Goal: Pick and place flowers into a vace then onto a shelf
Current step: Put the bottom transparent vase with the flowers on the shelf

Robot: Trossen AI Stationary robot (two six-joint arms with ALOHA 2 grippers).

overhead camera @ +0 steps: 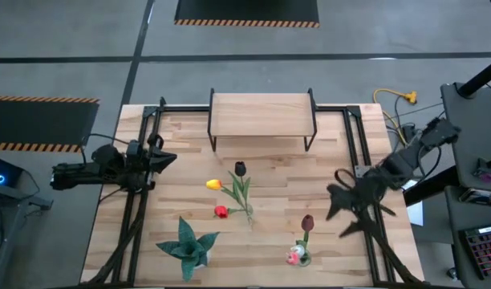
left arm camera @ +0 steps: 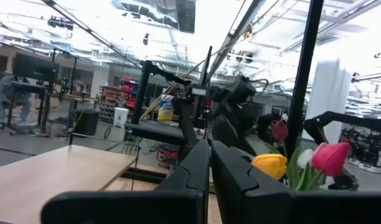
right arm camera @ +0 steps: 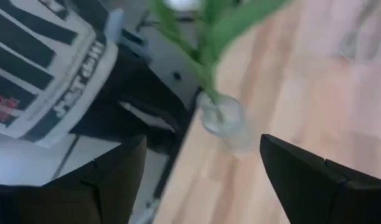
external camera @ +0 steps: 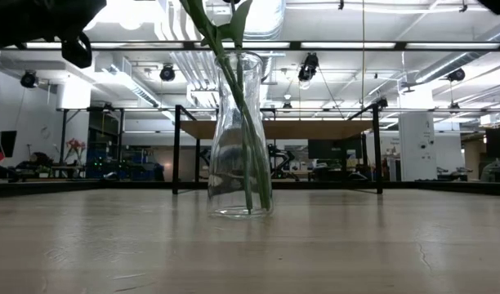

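Note:
A clear glass vase point(overhead camera: 249, 215) stands at mid-table holding black, yellow and red tulips point(overhead camera: 233, 186). A second small vase point(overhead camera: 300, 255) near the near edge holds a maroon and a white-pink tulip. In the low view a glass vase point(external camera: 240, 135) with green stems stands in front of the shelf point(external camera: 274, 129). The light-wood shelf point(overhead camera: 261, 112) stands at the far side. My left gripper point(overhead camera: 161, 158) hovers shut, left of the centre flowers point(left arm camera: 269, 165). My right gripper point(overhead camera: 335, 193) is open, right of them, and looks down on the small vase point(right arm camera: 221, 121).
A spiky teal star-shaped plant point(overhead camera: 187, 245) sits near the near-left part of the table. Black frame rails point(overhead camera: 354, 136) run along both sides of the table. Bare wood lies between the shelf and the centre vase.

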